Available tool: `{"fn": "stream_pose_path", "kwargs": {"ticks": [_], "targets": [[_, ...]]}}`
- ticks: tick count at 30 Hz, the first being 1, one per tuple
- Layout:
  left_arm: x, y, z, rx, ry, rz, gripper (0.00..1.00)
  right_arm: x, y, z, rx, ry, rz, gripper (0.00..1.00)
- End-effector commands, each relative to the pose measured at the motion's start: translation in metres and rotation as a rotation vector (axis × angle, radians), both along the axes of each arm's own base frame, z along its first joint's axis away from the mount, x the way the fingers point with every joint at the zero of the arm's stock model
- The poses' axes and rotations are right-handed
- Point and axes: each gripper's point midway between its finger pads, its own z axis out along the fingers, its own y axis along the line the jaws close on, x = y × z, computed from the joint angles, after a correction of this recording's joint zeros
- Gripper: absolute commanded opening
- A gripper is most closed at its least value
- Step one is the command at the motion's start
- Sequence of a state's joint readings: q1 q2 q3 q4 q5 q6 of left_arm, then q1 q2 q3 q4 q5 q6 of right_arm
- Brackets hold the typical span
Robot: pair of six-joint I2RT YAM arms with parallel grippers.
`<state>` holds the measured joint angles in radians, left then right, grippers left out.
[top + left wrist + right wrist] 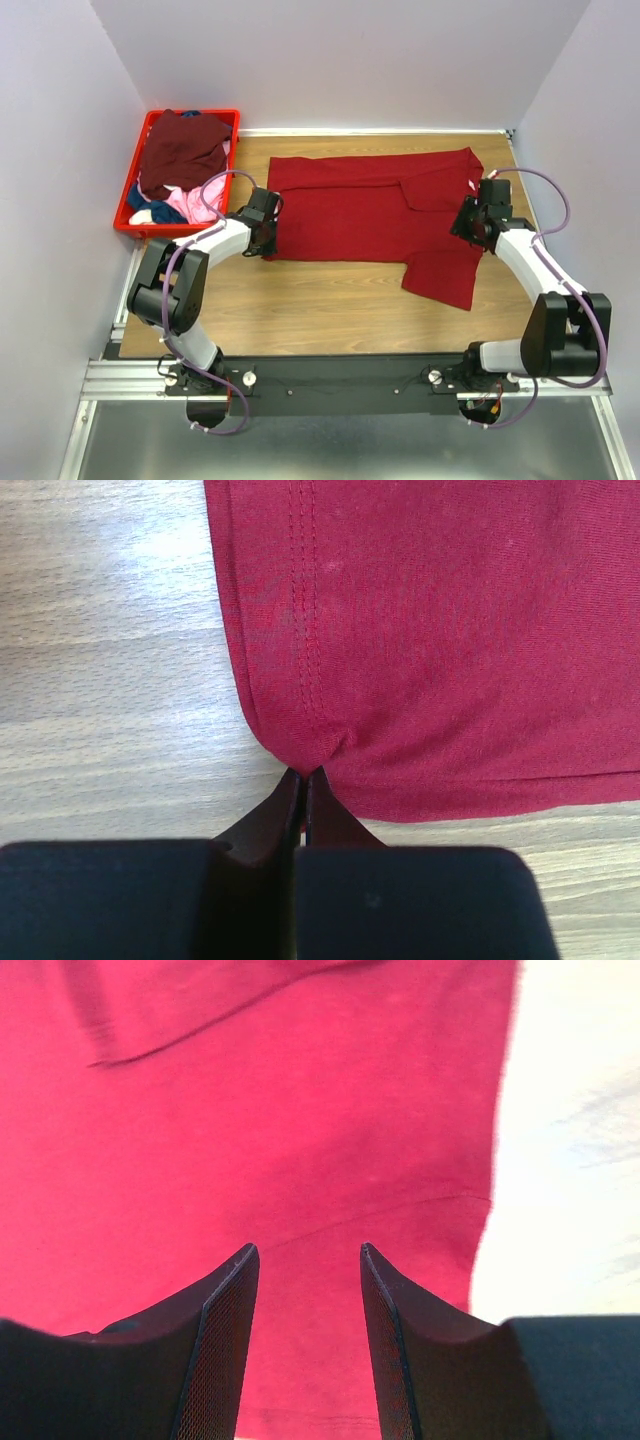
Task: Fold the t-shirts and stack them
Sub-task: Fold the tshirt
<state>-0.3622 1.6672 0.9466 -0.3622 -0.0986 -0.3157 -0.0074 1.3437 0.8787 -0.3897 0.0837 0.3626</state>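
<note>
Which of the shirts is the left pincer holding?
The bright red shirt spread on the table: the left pincer pinches its corner. The other shirts lie heaped in the crate.

Both arms share 1 build: glossy black joint housings joined by white link shells. The left arm (pixel 205 250) and right arm (pixel 530 262) each trail a lilac cable (pixel 567 212) in loose loops. Their bases are bolted to a black crossbar (pixel 340 385) with 2 silver bolts (pixel 435 377). The right fingers (pixel 215 1350) are black, tapered and mesh-textured inside. The left fingers (pixel 262 830) are dark and smooth-edged.
</note>
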Motion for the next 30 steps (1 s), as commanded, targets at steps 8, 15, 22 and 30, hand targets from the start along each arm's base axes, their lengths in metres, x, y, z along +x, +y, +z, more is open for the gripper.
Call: {"fn": "stream_pose_path", "kwargs": {"ticks": [8, 15, 22, 30], "targets": [[-0.018, 0.007, -0.012, 0.023, 0.035, -0.026, 0.02, -0.016, -0.043, -0.052, 0.034, 0.183, -0.206, 0.51], [-0.015, 0.007, -0.007, 0.024, 0.016, -0.029, 0.02, -0.017, -0.076, -0.071, 0.117, 0.202, -0.320, 0.48], [-0.013, 0.008, -0.003, 0.022, 0.004, -0.029, 0.02, -0.028, -0.078, -0.091, 0.123, 0.246, -0.337, 0.48], [-0.013, 0.008, -0.004, 0.031, 0.008, -0.031, 0.02, -0.028, -0.068, -0.093, 0.191, 0.236, -0.371, 0.42]]}}
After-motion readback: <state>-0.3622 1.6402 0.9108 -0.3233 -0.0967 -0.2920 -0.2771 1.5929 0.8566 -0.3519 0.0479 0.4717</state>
